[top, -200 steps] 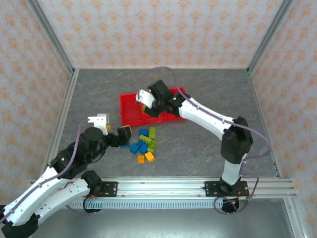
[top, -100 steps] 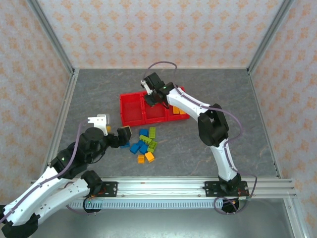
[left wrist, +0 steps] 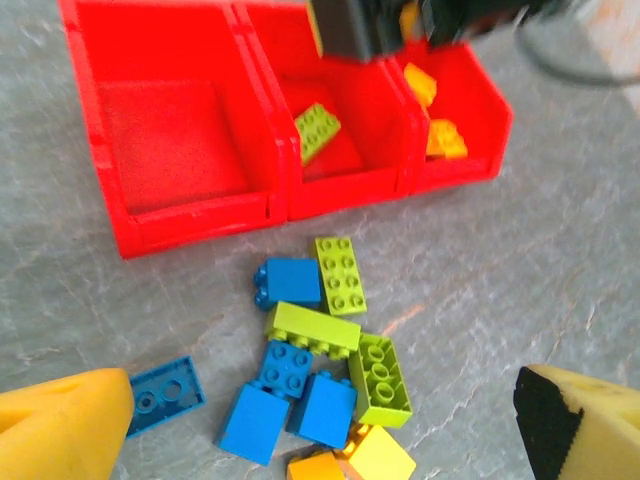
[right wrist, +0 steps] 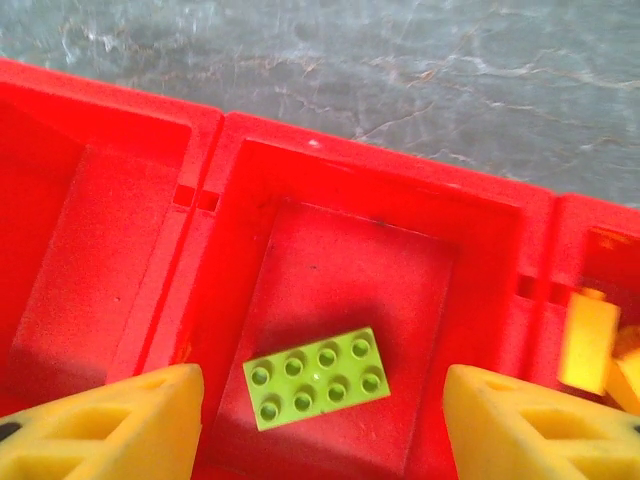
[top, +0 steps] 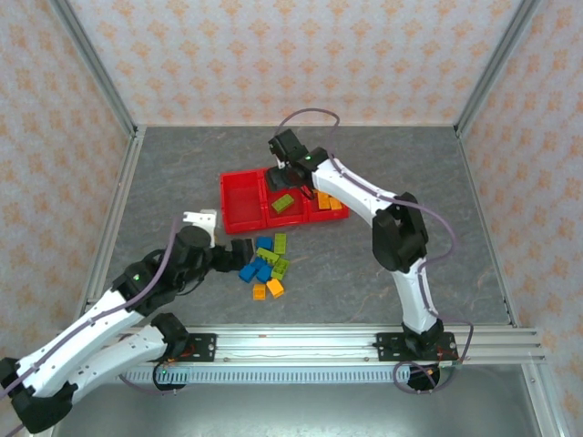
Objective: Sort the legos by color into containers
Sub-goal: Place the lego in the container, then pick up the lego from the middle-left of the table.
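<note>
1. A lime green brick (right wrist: 317, 377) lies flat, studs up, on the floor of the middle compartment of the red tray (right wrist: 210, 130). It sits slightly askew to the compartment walls and touches none of them.
2. The right-hand compartment holds orange-yellow bricks (left wrist: 440, 135). At least two are visible, lying close together.
3. The remaining legos form a loose pile (top: 264, 267) on the grey table (top: 182, 173), near the tray's front wall and apart from it. Blue, lime green and orange-yellow bricks are mixed there, and several touch one another.
4. In the left wrist view, a thin blue piece (left wrist: 165, 392) lies at the left edge of the pile, just beside the other blue bricks.
5. The right gripper (top: 291, 177) hangs above the middle compartment. Its yellow fingers (right wrist: 110, 425) stand well apart with nothing gripped. The lime green brick rests free on the floor below the gap.
6. The left gripper (top: 242, 249) is well above the table, just beside the left side of the pile. Its fingers (left wrist: 65, 425) are spread wide and hold nothing. The pile lies ahead of the gap between them.
</note>
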Robot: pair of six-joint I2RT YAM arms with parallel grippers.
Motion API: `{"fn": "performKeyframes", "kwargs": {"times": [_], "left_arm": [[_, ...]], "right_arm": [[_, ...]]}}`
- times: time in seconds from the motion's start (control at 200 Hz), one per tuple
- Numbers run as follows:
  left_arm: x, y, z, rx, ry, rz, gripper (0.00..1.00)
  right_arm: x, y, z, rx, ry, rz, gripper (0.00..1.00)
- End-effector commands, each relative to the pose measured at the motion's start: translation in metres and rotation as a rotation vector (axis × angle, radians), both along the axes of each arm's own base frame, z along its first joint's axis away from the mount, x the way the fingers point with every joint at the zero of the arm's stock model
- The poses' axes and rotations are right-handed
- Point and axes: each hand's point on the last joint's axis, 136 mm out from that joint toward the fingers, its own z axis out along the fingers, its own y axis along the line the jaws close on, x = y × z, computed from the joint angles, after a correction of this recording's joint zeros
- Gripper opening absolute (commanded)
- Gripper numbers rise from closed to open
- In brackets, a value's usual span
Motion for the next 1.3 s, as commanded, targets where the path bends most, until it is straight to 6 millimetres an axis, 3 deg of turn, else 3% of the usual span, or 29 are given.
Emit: {"fn": "performKeyframes", "kwargs": {"times": [0.0, 0.13, 0.235, 0.33, 0.445, 0.706, 0.881, 1.051, 1.296], "left_arm": [[-0.004, -0.021, -0.022, 0.042, 0.101, -0.113, 0.99], [0.000, -0.026, -0.046, 0.113, 0.186, -0.112, 0.99], [0.002, -0.036, -0.056, 0.140, 0.230, -0.127, 0.99], [0.003, -0.052, -0.058, 0.148, 0.246, -0.151, 0.99], [0.005, -0.074, -0.061, 0.177, 0.255, -0.178, 0.98], [0.010, -0.091, -0.097, 0.352, 0.377, -0.173, 0.91], [0.011, -0.093, -0.125, 0.420, 0.460, -0.140, 0.87], [0.013, -0.093, -0.133, 0.430, 0.480, -0.102, 0.84], [0.010, -0.107, -0.140, 0.445, 0.497, -0.129, 0.67]], "right_arm": [[-0.009, -0.026, 0.064, 0.090, -0.094, -0.150, 0.68], [-0.023, -0.068, 0.091, 0.114, -0.185, -0.279, 0.77], [-0.038, -0.106, 0.090, 0.120, -0.174, -0.347, 0.84], [-0.055, -0.133, 0.090, 0.139, -0.174, -0.386, 1.00], [-0.076, -0.156, 0.094, 0.170, -0.187, -0.415, 1.00], [-0.114, -0.189, 0.101, 0.174, -0.217, -0.427, 1.00], [-0.123, -0.212, 0.078, 0.146, -0.195, -0.433, 1.00], [-0.131, -0.218, 0.055, 0.159, -0.154, -0.429, 1.00], [-0.129, -0.216, 0.039, 0.135, -0.129, -0.403, 1.00]]}}
